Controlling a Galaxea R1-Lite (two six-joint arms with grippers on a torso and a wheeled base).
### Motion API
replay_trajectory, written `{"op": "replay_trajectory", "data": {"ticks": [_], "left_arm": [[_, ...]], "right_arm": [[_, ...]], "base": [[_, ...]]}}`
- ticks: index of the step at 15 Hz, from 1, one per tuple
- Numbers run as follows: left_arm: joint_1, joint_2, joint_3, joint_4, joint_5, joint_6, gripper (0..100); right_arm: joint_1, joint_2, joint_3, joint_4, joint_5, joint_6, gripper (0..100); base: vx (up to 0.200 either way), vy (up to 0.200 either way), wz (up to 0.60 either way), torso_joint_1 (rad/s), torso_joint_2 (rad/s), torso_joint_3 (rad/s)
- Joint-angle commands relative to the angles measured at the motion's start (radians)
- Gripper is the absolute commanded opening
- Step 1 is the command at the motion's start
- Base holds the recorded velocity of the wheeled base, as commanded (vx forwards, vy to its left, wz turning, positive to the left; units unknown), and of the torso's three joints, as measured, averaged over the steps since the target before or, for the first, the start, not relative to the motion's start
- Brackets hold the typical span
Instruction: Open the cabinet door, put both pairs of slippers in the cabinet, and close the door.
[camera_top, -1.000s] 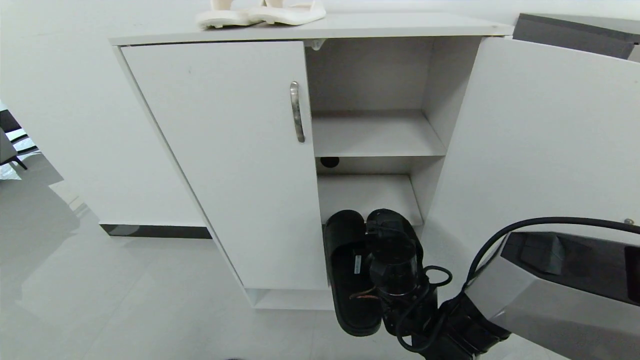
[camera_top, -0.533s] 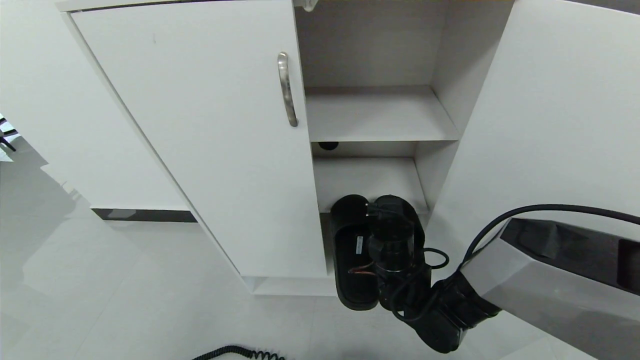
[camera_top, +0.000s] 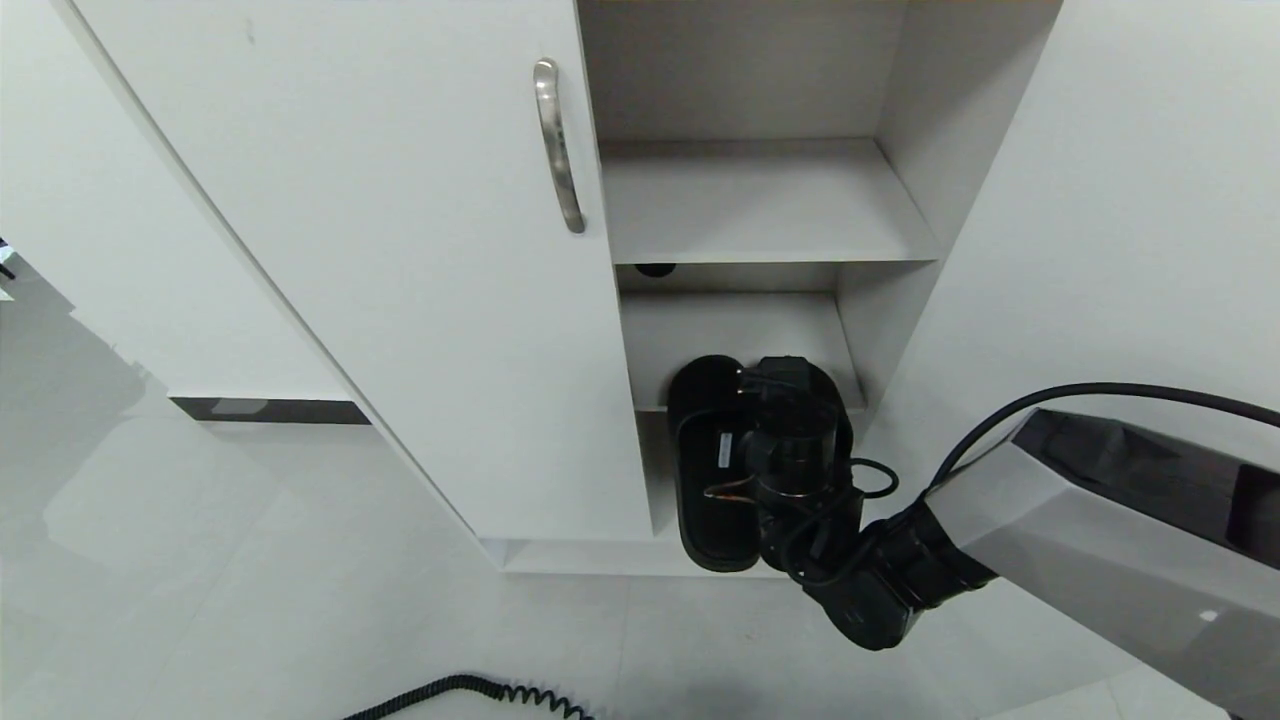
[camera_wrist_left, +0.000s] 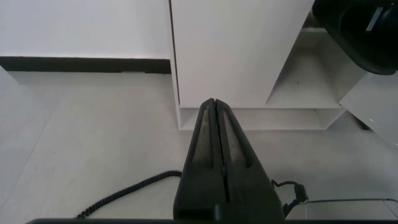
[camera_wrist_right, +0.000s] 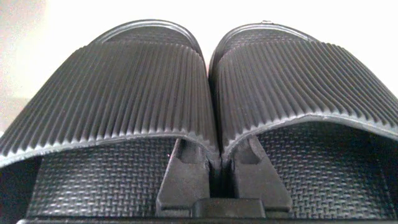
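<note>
Evidently the right gripper (camera_wrist_right: 213, 165) carries both black slippers (camera_top: 710, 470) as one bundle. One jaw sits inside each shoe, under its strap, and the jaws are closed on the two adjoining inner sidewalls. That pinch keeps the pair side by side and parallel, so a single placement should serve for both.

The pair hangs in the open half of the cabinet (camera_top: 935, 130). The toes reach over the front edge of the lower shelf (camera_top: 730, 330) and the heels lie near the cabinet's bottom front edge. I cannot tell whether the soles touch anything. The right door (camera_top: 1130, 200) is swung wide, which leaves the arm a straight path inward. The left door (camera_top: 350, 200) and its handle (camera_top: 557, 145) are shut.

The left gripper (camera_wrist_left: 215, 109) points forward, nearly level, with its jaws pressed together and nothing between them, well clear of the opening.

The slippers are matte black slides with broad, finely ribbed straps and a pebbled footbed. They probably flex a little under the pinch.
</note>
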Motion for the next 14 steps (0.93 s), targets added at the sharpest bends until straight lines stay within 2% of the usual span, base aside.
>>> {"op": "replay_trajectory", "data": {"ticks": [1, 8, 14], "left_arm": [[0.000, 0.001, 0.000, 0.000, 0.000, -0.001, 0], [0.000, 0.001, 0.000, 0.000, 0.000, 0.001, 0], [0.000, 0.001, 0.000, 0.000, 0.001, 0.005, 0]], "right_arm": [[0.001, 0.006, -0.003, -0.025, 0.008, -0.004, 0], [0.009, 0.066, -0.059, -0.039, 0.003, -0.054, 0], [0.001, 0.086, -0.082, -0.036, 0.001, -0.059, 0]], "base": [[0.000, 0.000, 0.00, 0.000, 0.00, 0.000], [0.000, 0.000, 0.00, 0.000, 0.00, 0.000], [0.200, 0.000, 0.00, 0.000, 0.00, 0.000]]}}
